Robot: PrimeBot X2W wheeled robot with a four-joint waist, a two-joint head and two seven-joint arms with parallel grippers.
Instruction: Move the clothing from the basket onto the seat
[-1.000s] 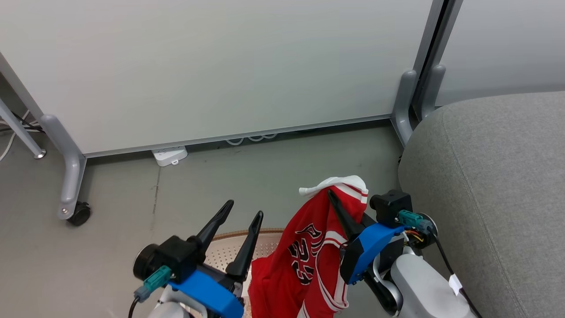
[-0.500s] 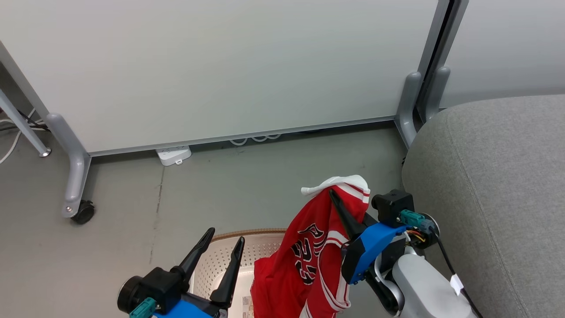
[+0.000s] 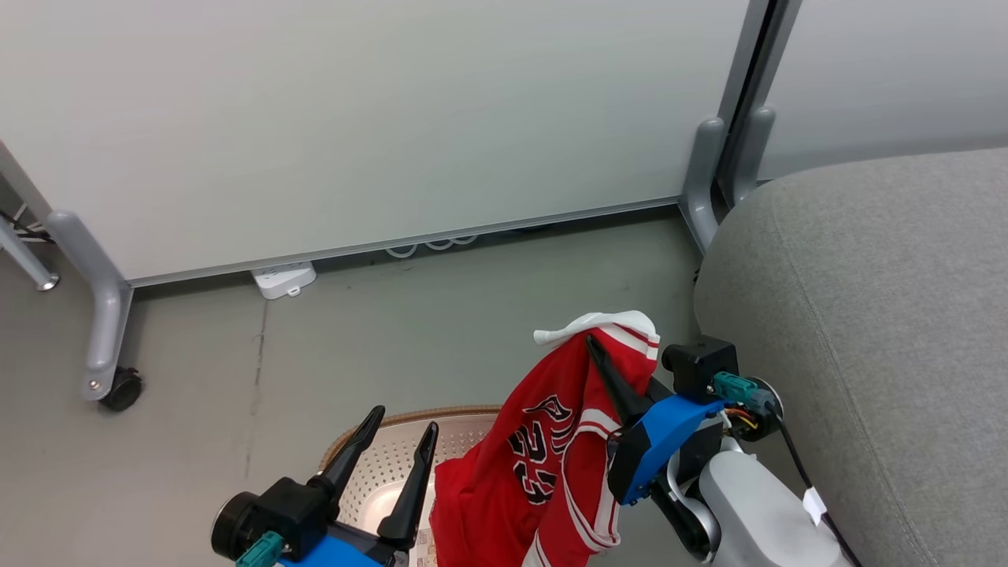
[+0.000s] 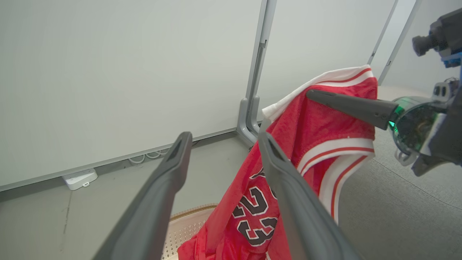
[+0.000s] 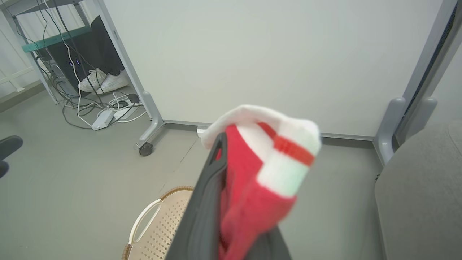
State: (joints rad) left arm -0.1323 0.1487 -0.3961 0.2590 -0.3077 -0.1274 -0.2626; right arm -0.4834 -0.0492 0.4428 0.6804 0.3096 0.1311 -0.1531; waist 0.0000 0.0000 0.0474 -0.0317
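The right gripper [image 3: 592, 345] is pinched tight on the clothing [image 3: 543, 449]. It holds the red cloth up by its white and red striped edge. The rest of the cloth hangs down from the fingers, with black and white numbers on the front. The bottom of the cloth runs off the near edge of the head view, so I cannot tell if it touches the basket [image 3: 409, 415]. It may be one piece or two hanging together; the folds make that hard to see.

The basket sits on the grey floor [image 3: 441, 323], near the robot. The hanging cloth covers the basket's right side. The part that shows has little holes and a brown rim.

The left gripper [image 3: 405, 419] is over the near left part of the basket. Its two dark fingers are spread apart and hold nothing. They are just left of the red cloth.

The seat [image 3: 866, 299] is on the right, big and grey. The right gripper and the cloth are just beside its left edge, not over it.

On the far side stands a pale wall panel [image 3: 354, 118] on grey legs, with a small black wheel [image 3: 120, 388] at the left. A white power strip [image 3: 282, 279] lies on the floor under the panel.
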